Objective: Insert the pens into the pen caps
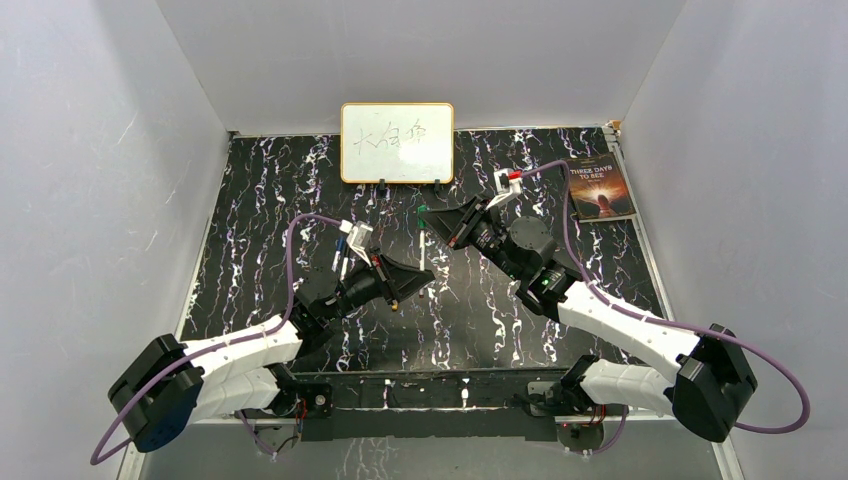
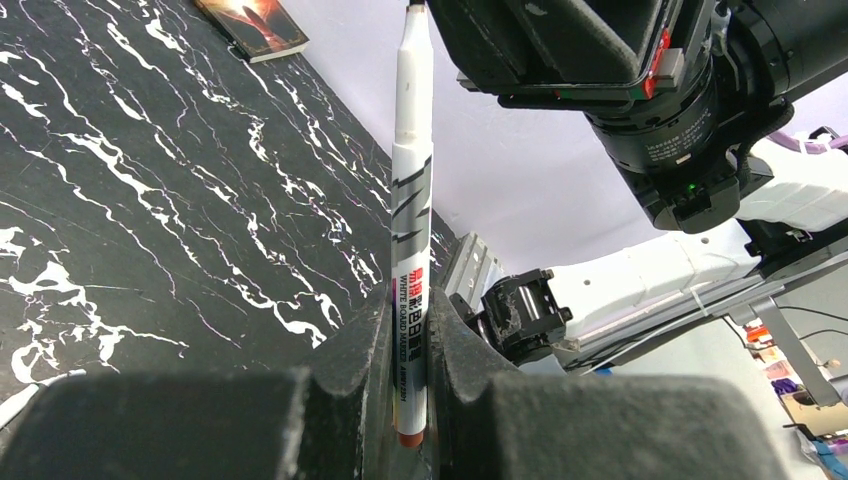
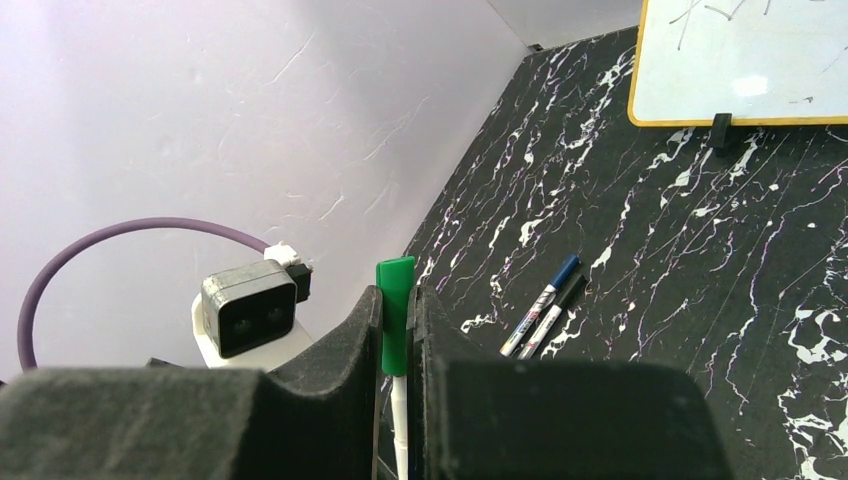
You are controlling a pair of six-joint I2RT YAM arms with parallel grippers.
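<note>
Nearby, two pens (image 3: 537,312); beyond, whiteboard (image 3: 740,60).

White arm shells (image 1: 240,350), black joints (image 1: 160,397) and fingers (image 2: 350,370) — purple cables (image 1: 290,270).

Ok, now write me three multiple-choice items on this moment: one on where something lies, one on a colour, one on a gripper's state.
1. Where on the table does the book lie?
A. far right corner
B. near left corner
C. dead centre

2. What colour is the cap in the right gripper?
A. yellow
B. green
C. blue

3. What is the left gripper doing?
A. open above the table
B. shut on a pen
C. shut on the book

Answers:
1 A, the top view shows the book by the far right wall.
2 B, the cap between the right gripper's fingers is green.
3 B, the left gripper's fingers clamp the pen's barrel.
</note>
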